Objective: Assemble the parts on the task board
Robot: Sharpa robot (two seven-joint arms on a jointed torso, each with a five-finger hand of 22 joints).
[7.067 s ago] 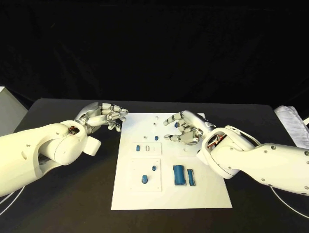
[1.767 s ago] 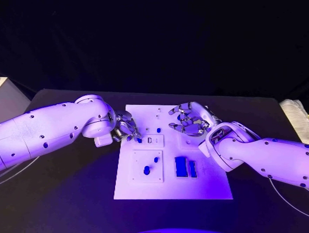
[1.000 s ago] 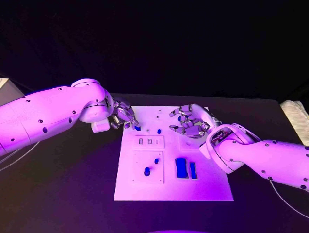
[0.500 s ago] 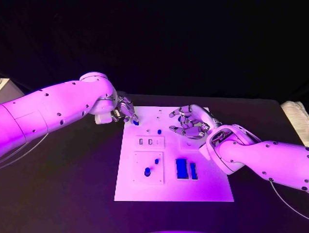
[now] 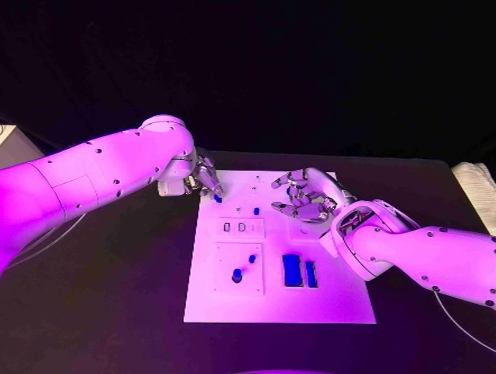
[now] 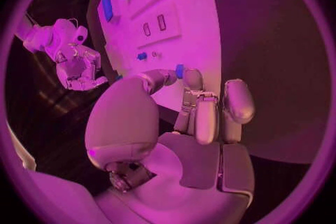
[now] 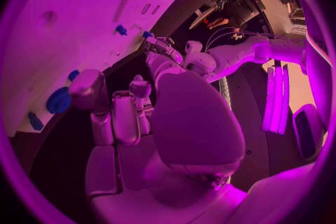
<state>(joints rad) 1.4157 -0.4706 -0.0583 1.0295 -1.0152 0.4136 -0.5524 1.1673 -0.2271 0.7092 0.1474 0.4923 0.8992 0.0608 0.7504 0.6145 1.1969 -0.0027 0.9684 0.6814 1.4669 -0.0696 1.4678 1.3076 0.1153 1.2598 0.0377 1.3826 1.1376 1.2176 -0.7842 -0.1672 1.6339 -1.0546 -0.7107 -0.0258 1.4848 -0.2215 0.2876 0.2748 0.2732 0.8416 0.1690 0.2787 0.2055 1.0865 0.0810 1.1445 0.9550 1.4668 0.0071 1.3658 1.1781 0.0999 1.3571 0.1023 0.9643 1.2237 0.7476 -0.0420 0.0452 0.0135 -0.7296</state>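
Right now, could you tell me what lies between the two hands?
In the head view, bare task board with one small blue part between left hand and right hand.

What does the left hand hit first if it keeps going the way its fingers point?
Probably the task board. The left hand pinches a small blue part at the board's far left edge, fingers aimed down at it; its height above the board is unclear.

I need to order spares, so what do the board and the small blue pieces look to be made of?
The board looks like matte rigid plastic or painted sheet: flat, even, no glare, with crisp raised panels. The blue pieces look like moulded or printed plastic: solid colour, soft sheen, blocky shapes. Neither can be confirmed from looks alone.
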